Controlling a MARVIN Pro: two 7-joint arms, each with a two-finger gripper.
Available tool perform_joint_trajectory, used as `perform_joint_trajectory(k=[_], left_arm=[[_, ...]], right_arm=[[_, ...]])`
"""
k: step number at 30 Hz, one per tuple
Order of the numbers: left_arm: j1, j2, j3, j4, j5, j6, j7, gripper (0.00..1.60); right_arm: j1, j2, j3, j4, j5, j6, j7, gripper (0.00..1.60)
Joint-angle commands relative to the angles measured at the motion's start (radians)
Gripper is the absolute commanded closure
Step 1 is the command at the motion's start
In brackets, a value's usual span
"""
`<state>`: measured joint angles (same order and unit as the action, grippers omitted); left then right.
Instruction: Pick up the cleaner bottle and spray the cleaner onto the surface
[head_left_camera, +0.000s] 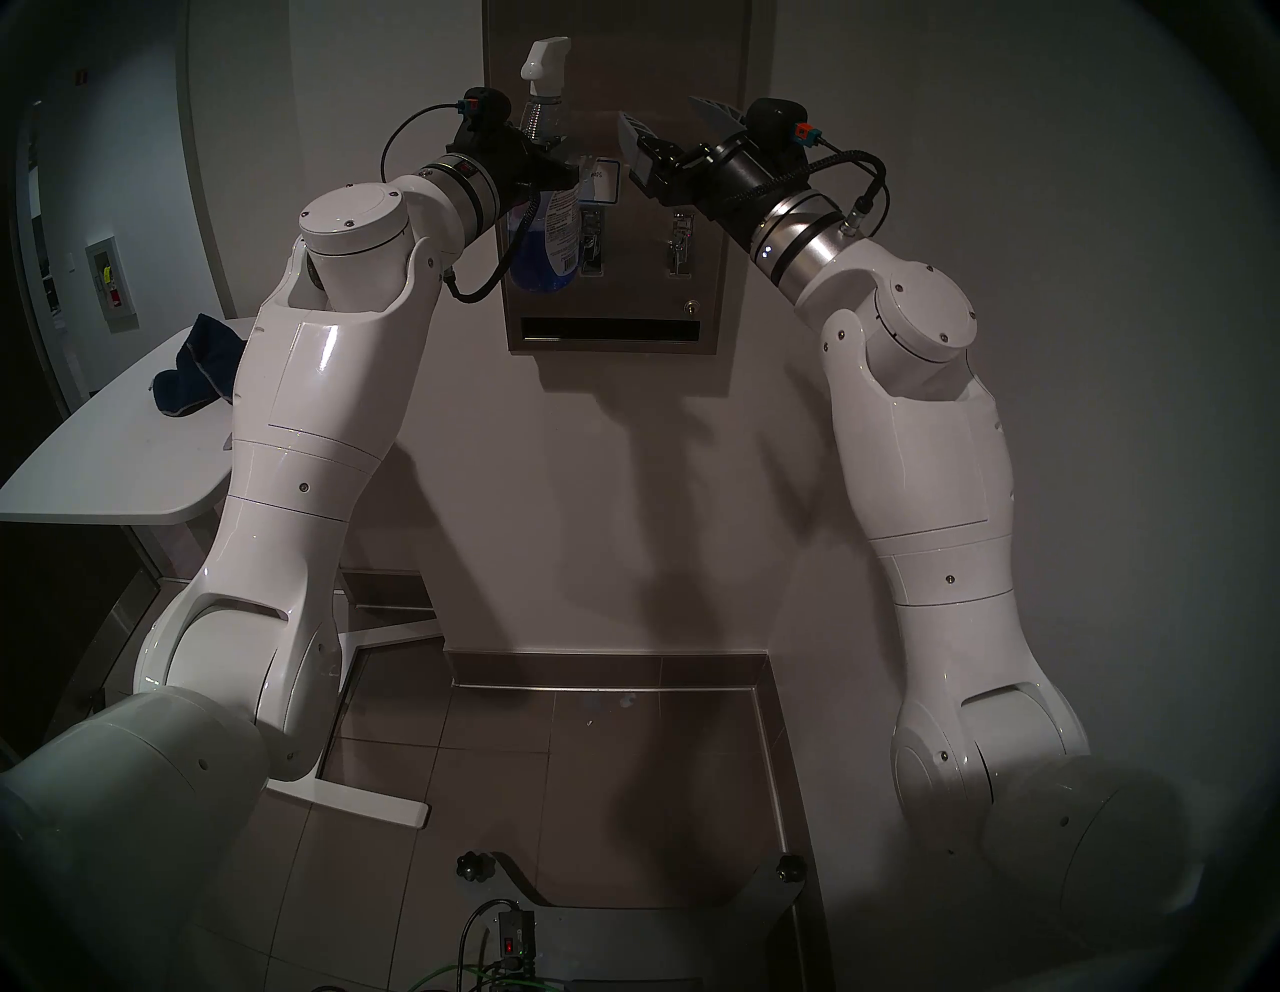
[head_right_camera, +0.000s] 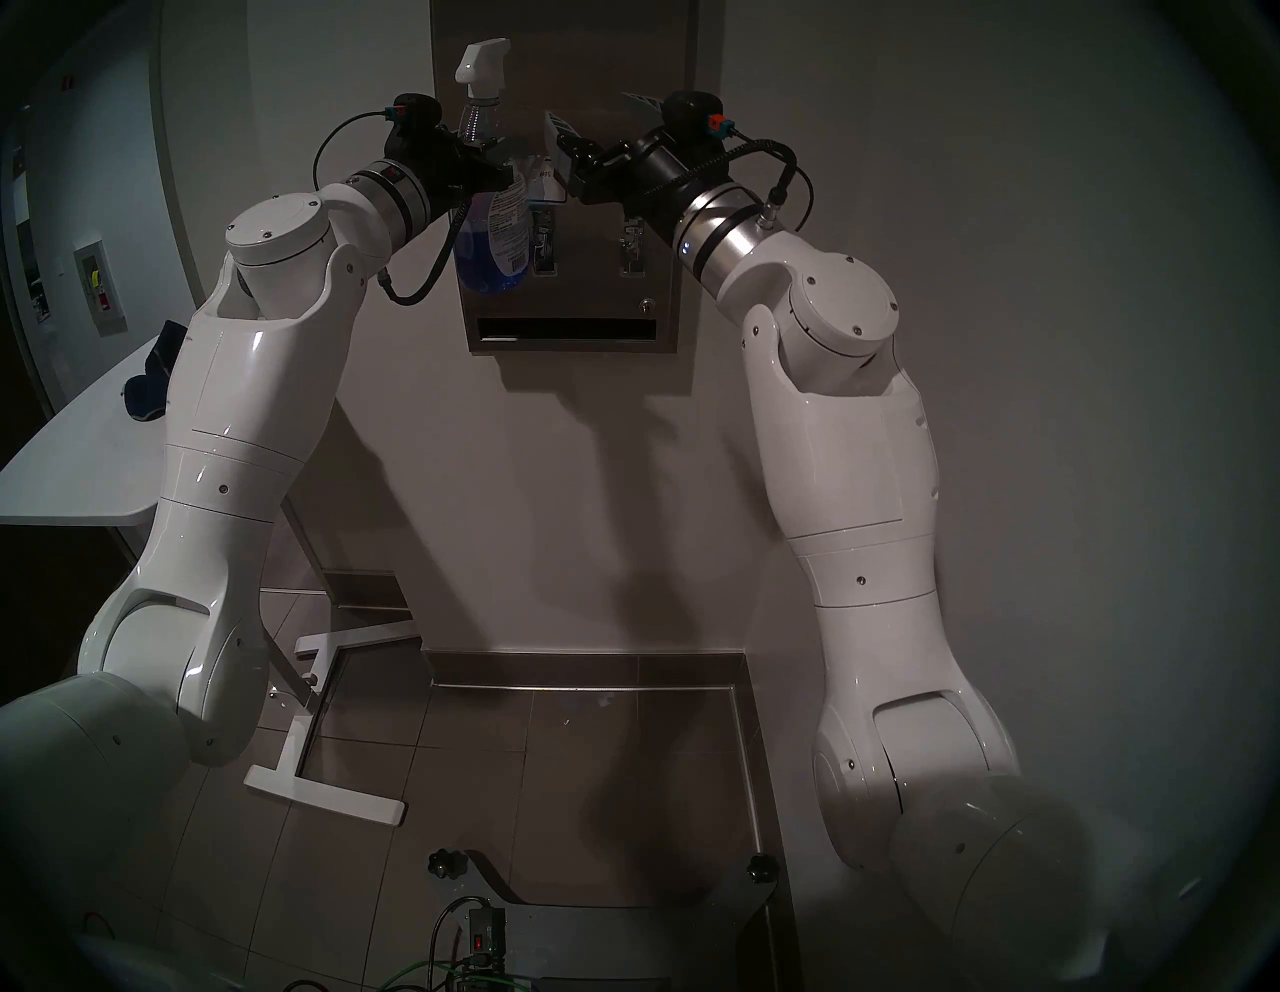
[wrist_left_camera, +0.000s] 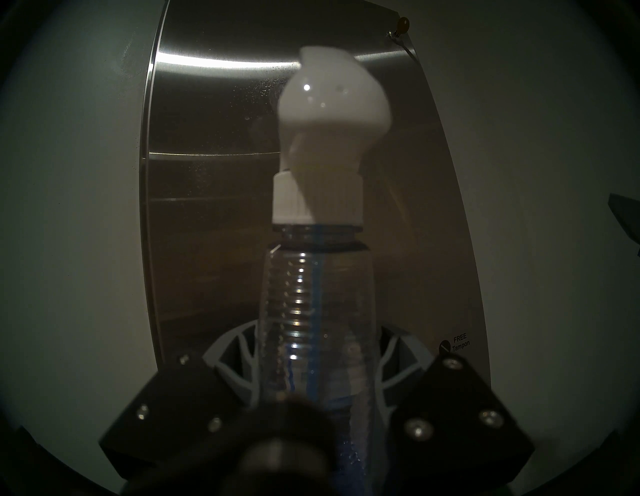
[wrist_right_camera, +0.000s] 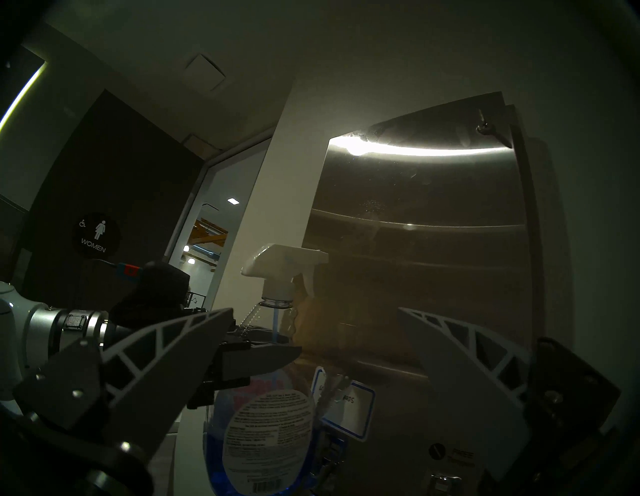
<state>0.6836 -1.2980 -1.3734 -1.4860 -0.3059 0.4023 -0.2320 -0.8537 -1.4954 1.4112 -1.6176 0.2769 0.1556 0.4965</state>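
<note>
Upright in front of the steel dispenser panel (head_left_camera: 720, 291), the cleaner bottle (head_left_camera: 547, 228) holds blue cleaner (head_left_camera: 533, 260) low down; the left gripper (head_left_camera: 554, 163) clamps its neck, the right gripper (head_left_camera: 675, 125) gapes empty nearby.

A white tabletop with a rounded corner (head_left_camera: 104, 457) stands at the left of both head views, against the curved wall, partly hidden behind the robot's left arm. A crumpled dark navy cloth with a pale edge (head_left_camera: 190, 377) lies directly on it, toward its far side, its right part covered by the arm. The table rests on a white metal frame with flat feet (head_left_camera: 360, 803) set on the grey-brown tiled floor (head_left_camera: 589, 796). A few small pale specks (head_left_camera: 627, 703) lie on the tiles near the wall's metal baseboard (head_left_camera: 609, 668).
</note>
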Motion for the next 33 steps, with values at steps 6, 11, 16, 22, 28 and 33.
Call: perform_joint_trajectory(k=[6,11,16,22,28,33], left_arm=[[-0.08,-0.006,-0.025,-0.033,-0.001,-0.019,0.002,1.6],[-0.08,-0.008,-0.026,-0.033,0.0,-0.017,0.001,1.6],[-0.079,-0.009,-0.027,-0.032,0.001,-0.014,0.001,1.6],[-0.077,-0.011,-0.028,-0.031,0.002,-0.01,0.0,1.6],[-0.077,-0.012,-0.028,-0.031,0.003,-0.007,0.0,1.6],[-0.078,-0.013,-0.03,-0.03,0.004,-0.004,0.0,1.6]], right_arm=[[0.161,-0.05,-0.001,0.102,0.032,0.068,0.05,0.0],[0.184,-0.072,-0.006,0.152,0.042,0.091,0.07,0.0],[0.205,-0.093,-0.011,0.19,0.047,0.108,0.086,0.0],[0.247,-0.118,-0.014,0.238,0.052,0.129,0.102,0.0],[0.278,-0.133,-0.013,0.272,0.053,0.142,0.112,0.0],[0.314,-0.15,-0.011,0.313,0.056,0.154,0.126,0.0]])
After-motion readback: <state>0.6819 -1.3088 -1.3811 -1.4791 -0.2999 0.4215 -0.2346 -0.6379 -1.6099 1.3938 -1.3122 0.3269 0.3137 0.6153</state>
